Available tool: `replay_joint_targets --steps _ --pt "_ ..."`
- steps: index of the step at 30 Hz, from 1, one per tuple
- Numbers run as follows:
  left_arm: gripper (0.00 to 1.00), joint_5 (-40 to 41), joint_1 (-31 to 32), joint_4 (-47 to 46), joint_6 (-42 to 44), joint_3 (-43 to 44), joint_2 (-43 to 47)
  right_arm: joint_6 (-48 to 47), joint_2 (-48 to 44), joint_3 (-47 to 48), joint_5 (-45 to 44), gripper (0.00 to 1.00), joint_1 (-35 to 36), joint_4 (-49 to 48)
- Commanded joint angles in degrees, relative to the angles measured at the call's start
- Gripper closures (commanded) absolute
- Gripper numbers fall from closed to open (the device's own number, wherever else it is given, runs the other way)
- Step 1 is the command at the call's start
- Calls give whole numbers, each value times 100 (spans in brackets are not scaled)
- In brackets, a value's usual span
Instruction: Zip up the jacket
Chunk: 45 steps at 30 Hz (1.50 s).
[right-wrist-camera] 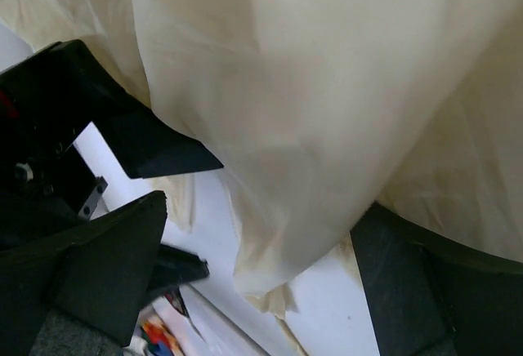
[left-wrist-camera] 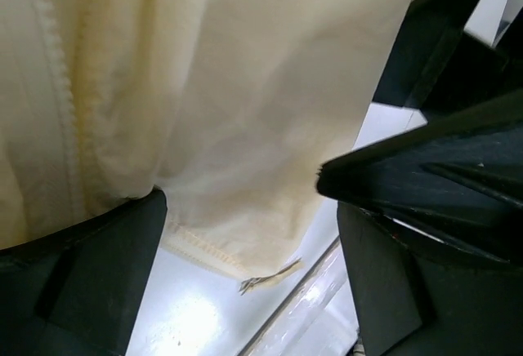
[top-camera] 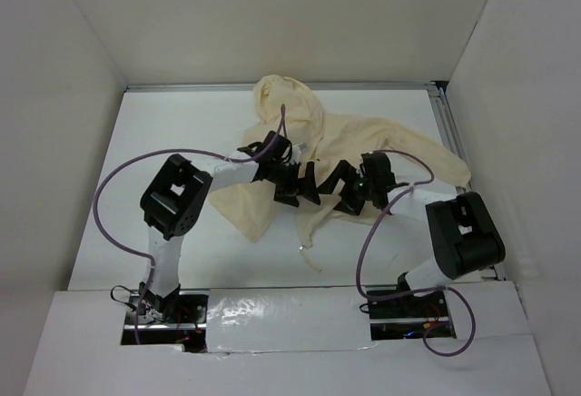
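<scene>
Jacket (top-camera: pixel 349 142) lies crumpled on the counter (top-camera: pixel 182 123), apparently unzipped, with left gripper (top-camera: pixel 300 185) and right gripper (top-camera: pixel 340 187) nose to nose over its front, all 4 fingers spread wide astride loose cloth, probably positioned to pinch the zipper edges.

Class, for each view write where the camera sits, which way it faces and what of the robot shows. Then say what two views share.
Top external: above and behind the robot, looking down at the table; left arm, right arm, left hand and right hand, open at the jacket.
Left wrist: behind the left hand, facing along its own fingers into cream fabric.
Right wrist: behind the right hand, facing between its fingers at draped fabric.
Shared: both wrist views show jacket, white table, the other hand's tip.
</scene>
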<state>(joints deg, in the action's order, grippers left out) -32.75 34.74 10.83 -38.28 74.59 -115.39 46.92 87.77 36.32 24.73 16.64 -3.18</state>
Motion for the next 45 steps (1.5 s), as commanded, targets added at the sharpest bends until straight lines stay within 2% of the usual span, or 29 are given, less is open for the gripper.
replay_joint_targets --steps 1,5,9,12,19,21,24,28,30,34,35,36,39,45 --pt "1 717 -256 129 14 599 -571 98 -4 -721 -248 0 -126 177" --pt "1 701 -617 506 -21 1363 -1037 256 -575 -1406 -503 0 -319 519" --pt "1 910 -837 552 136 1585 -1073 231 -1094 -1566 -1083 0 -609 1274" --pt "1 841 -960 691 347 1883 -1196 186 -1323 -1750 -821 0 -829 1241" --pt "1 157 -785 578 848 2034 -872 -217 -1507 -1110 -1171 1 -768 1872" --pt "1 -266 -688 369 1050 1876 -652 -516 -1902 -699 -1680 0 -453 2415" --pt "1 -197 -443 410 1209 1595 -134 -954 -2544 -145 -2339 0 248 2865" --pt "1 -460 -354 376 1245 1147 903 -1553 -3054 314 -2718 0 1120 2946" --pt "1 -286 -363 454 1244 884 1472 -1738 -3125 507 -3129 0 1654 2998" --pt "1 540 -354 998 1149 523 2230 -2133 -2784 789 -3229 0 2298 3069" --pt "1 986 -371 1087 982 -52 2580 -2221 -2513 955 -3386 1 2578 3052" --pt "1 1208 -372 1088 981 -58 2766 -2222 -2345 956 -3387 1 2581 3051" --pt "1 1805 -643 1342 359 -900 3461 -2327 -1574 1298 -3895 2 3098 3112" --pt "1 1896 -1101 1387 -241 -2359 4481 -2573 -272 1835 -3968 7 3161 2981"
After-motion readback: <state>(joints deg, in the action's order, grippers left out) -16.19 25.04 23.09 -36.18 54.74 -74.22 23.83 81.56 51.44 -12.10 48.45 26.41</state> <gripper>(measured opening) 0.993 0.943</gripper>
